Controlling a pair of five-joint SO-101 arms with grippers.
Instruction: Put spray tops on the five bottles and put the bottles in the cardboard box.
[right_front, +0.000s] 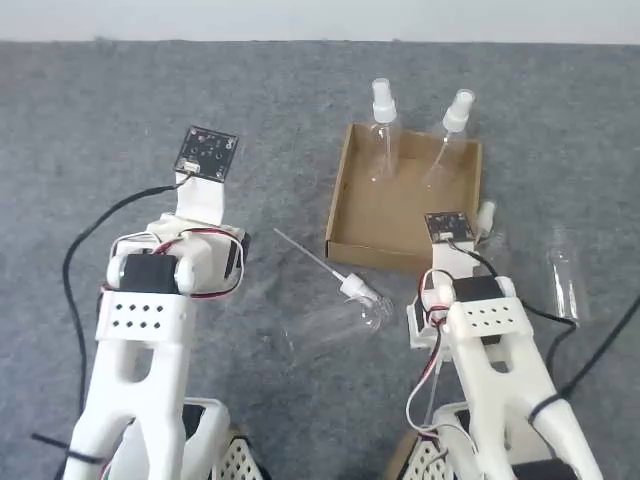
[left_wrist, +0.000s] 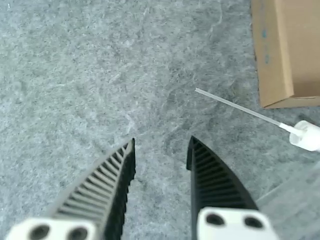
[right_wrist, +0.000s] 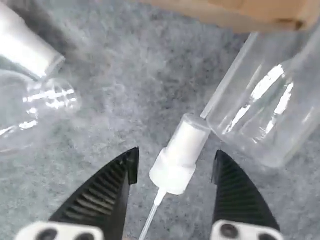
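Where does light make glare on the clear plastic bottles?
Right wrist view: bright white glare streaks on the clear plastic bottle beside the white plastic spray top. High view: another clear bottle, lying on the grey mat, shows faint highlights. Left wrist view: brown cardboard box, no glare.

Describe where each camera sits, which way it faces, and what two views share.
High view: fixed overhead, looking down on the left arm, right arm and cardboard box.
Left wrist view: on the left wrist, facing the mat; open left gripper shows.
Right wrist view: on the right wrist, facing down; open right gripper straddles a spray top.
Shared: high and left wrist views both show the box and a long-tubed spray top.
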